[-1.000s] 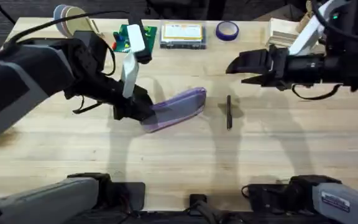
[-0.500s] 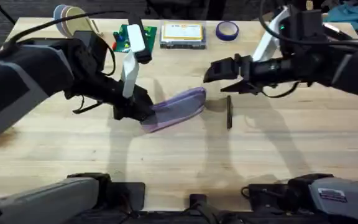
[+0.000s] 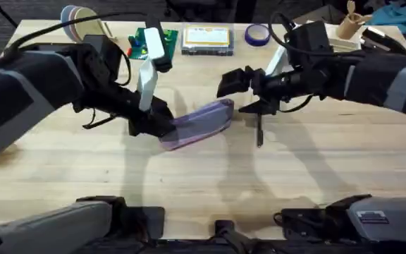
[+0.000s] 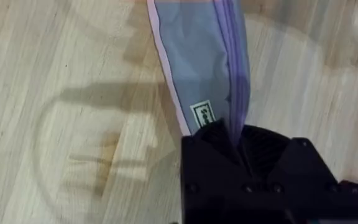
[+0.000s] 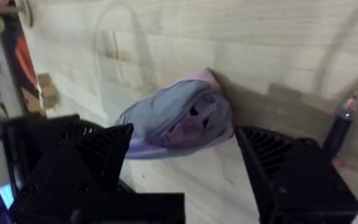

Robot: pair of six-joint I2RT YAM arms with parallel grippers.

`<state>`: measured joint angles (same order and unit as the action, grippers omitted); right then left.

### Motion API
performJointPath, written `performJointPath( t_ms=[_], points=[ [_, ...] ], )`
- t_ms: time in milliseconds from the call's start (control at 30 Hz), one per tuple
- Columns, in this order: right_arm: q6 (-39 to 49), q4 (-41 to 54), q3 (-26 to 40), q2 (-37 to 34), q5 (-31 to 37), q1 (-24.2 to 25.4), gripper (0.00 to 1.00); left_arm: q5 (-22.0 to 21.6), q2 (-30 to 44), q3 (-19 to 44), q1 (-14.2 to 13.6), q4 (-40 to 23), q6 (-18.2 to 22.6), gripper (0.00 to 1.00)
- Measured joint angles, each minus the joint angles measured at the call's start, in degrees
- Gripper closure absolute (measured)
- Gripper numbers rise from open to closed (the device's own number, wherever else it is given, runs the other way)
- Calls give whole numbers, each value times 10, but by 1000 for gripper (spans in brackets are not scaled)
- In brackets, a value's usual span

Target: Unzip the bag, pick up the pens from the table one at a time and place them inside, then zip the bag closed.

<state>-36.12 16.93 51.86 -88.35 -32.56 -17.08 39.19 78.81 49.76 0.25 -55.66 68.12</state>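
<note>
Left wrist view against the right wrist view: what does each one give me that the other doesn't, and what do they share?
Left wrist alone: the left gripper shut on the bag's near end, beside a small sewn label.

Right wrist alone: the right gripper open, its fingers either side of the bag's far end, and the pen lying on the table next to the bag.

Both: the lavender bag, its zipper seam, and the wooden table.

Workshop, butcher-block table (image 3: 189,176), tape roll (image 3: 257,34), clutter
</note>
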Motion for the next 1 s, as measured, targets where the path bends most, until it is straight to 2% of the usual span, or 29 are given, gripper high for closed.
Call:
performJointPath(
  t_ms=[100,400,500,633,833,1000],
  points=[
    [-16,-7,0,-2,5,0,31,0,0,0,0,0,0,958],
    [-44,-9,0,-2,9,-1,417,0,0,0,0,0,0,958],
    [-49,-9,0,-2,9,-1,514,0,0,0,0,0,0,958],
    [-55,-10,1,-2,9,-2,582,0,0,0,0,0,0,958],
    [-61,-10,1,-2,9,-5,626,0,0,0,0,0,0,958],
    [-68,-11,1,-2,9,-6,796,0,0,0,0,0,0,958]
  ],
)
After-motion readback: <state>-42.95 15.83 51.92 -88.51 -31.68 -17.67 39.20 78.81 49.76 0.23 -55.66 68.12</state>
